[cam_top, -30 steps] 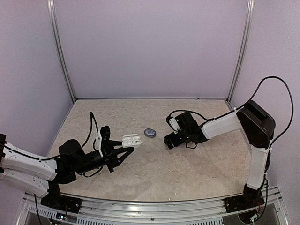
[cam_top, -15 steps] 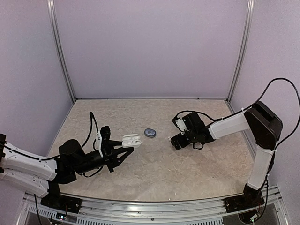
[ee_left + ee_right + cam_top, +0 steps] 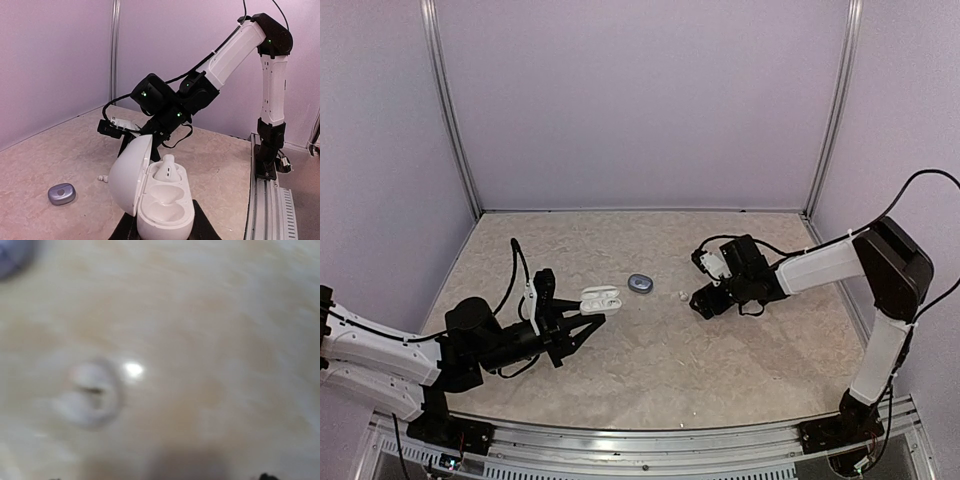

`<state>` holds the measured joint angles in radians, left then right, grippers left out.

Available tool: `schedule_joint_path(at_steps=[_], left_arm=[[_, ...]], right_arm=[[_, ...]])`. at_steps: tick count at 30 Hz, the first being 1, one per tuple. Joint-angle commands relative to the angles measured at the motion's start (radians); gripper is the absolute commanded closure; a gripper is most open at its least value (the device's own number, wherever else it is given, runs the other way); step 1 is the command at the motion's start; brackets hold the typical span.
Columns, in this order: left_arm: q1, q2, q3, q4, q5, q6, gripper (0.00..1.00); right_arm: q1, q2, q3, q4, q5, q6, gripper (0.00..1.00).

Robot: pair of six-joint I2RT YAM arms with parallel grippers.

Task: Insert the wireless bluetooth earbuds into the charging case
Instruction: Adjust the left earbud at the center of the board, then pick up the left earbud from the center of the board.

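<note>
2 charging cases: 1 white case with its lid open, gripped in the left pincer, and 1 grey-blue case, closed, on the desk between the 2 pincers. 2 cream-white earbuds: 1 seated earbud in the white case's pocket farther from the left pincer, and 1 loose earbud on the desk just beside the right pincer, on the side facing the left pincer.

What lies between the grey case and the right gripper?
One cream-white earbud lies on the table between the grey case and the right gripper; the top external view shows it.
</note>
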<state>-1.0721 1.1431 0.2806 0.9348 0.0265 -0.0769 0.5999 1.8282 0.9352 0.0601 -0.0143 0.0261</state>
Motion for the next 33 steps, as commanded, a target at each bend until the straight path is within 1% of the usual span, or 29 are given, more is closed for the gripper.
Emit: schedule_joint_path(at_steps=[1, 5, 7, 11, 14, 26, 33], left_arm=[[0.006, -0.007, 0.009, 0.015, 0.012, 0.016, 0.97], [0.008, -0.001, 0.010, 0.021, 0.015, 0.014, 0.97], [0.007, -0.002, 0.010, 0.021, 0.015, 0.015, 0.97], [0.007, -0.015, 0.007, 0.014, 0.011, 0.017, 0.97], [0.008, -0.020, 0.002, 0.013, 0.007, 0.017, 0.97], [0.009, -0.017, 0.000, 0.019, 0.007, 0.017, 0.97], [0.008, -0.016, 0.000, 0.022, 0.008, 0.015, 0.97]], right_arm=[[-0.005, -0.064, 0.010, 0.029, -0.195, 0.000, 0.17], [-0.005, -0.041, 0.058, 0.017, -0.189, 0.032, 0.22], [-0.006, -0.023, 0.073, 0.015, -0.177, 0.048, 0.27], [-0.028, -0.003, 0.080, 0.031, -0.174, 0.090, 0.41], [-0.045, 0.008, 0.078, 0.047, -0.187, 0.115, 0.47], [-0.046, 0.107, 0.108, 0.055, -0.176, 0.105, 0.50], [-0.047, 0.110, 0.103, 0.069, -0.184, 0.116, 0.51]])
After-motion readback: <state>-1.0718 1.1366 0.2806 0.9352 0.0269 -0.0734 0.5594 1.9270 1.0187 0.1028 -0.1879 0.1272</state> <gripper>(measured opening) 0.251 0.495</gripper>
